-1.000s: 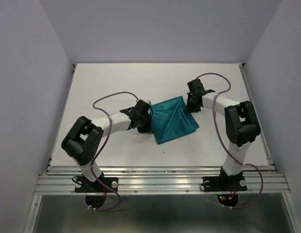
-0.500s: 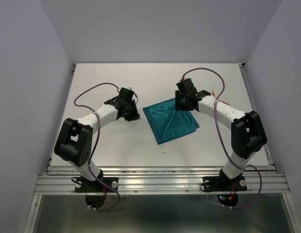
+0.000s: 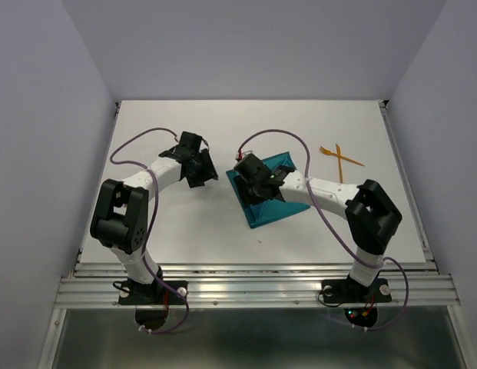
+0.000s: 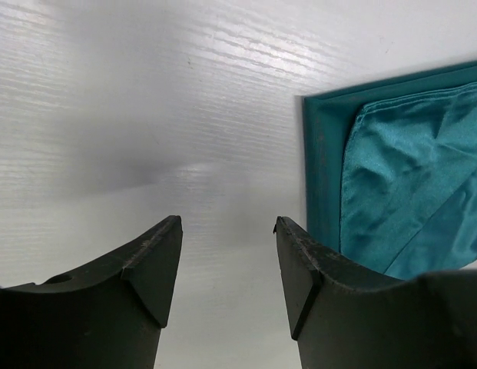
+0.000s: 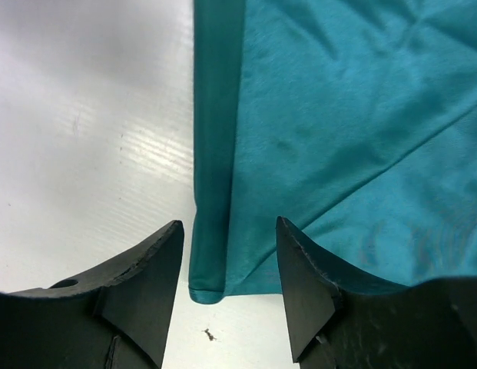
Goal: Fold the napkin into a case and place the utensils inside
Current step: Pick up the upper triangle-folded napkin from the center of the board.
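The left fingers (image 4: 150, 265) are held spread with nothing between them over bare tabletop (image 4: 107, 92), just beside a corner of the folded teal napkin (image 4: 407, 177). The right fingers (image 5: 142, 273) are likewise spread and empty, positioned over the napkin's doubled edge near a corner, with that arm stretched across the cloth. The two orange utensils (image 3: 339, 157) are seen crossed on the tabletop farther right, well apart from the napkin.

Soft, even light from above keeps the top view bright, with only faint shadows on the white table (image 3: 192, 231). In the left wrist view a grey shadow smudges mid-left. Dark fingers (image 4: 146, 284) look slightly soft along the bottom of both wrist views; the napkin (image 5: 338, 115) is sharp.
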Motion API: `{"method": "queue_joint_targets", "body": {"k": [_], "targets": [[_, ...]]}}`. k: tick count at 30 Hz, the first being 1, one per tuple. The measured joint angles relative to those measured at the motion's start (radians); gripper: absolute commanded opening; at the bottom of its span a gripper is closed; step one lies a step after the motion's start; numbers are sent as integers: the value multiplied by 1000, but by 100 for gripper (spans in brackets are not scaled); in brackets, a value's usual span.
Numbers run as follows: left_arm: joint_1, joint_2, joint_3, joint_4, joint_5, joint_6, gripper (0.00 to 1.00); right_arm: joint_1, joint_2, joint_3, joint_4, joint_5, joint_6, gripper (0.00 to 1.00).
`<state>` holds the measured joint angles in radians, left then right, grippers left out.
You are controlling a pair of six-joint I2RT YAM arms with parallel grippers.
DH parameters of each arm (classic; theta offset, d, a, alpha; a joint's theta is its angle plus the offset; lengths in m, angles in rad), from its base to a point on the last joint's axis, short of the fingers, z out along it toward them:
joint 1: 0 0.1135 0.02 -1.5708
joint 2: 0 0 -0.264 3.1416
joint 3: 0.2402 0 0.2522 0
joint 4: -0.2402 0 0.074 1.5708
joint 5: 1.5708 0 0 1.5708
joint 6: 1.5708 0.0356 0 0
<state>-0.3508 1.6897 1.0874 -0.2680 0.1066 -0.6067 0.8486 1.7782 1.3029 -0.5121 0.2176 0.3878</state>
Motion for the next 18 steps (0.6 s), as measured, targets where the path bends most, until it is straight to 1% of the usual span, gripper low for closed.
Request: {"method": "queue_joint_targets", "body": {"k": [9,18], "targets": [[39,0,8,-1,10,4,61,75,66,4,-8,11,-5,57],[45,0,8,0,26,4,60,89,131,5,-7,30,-14,57]]}}
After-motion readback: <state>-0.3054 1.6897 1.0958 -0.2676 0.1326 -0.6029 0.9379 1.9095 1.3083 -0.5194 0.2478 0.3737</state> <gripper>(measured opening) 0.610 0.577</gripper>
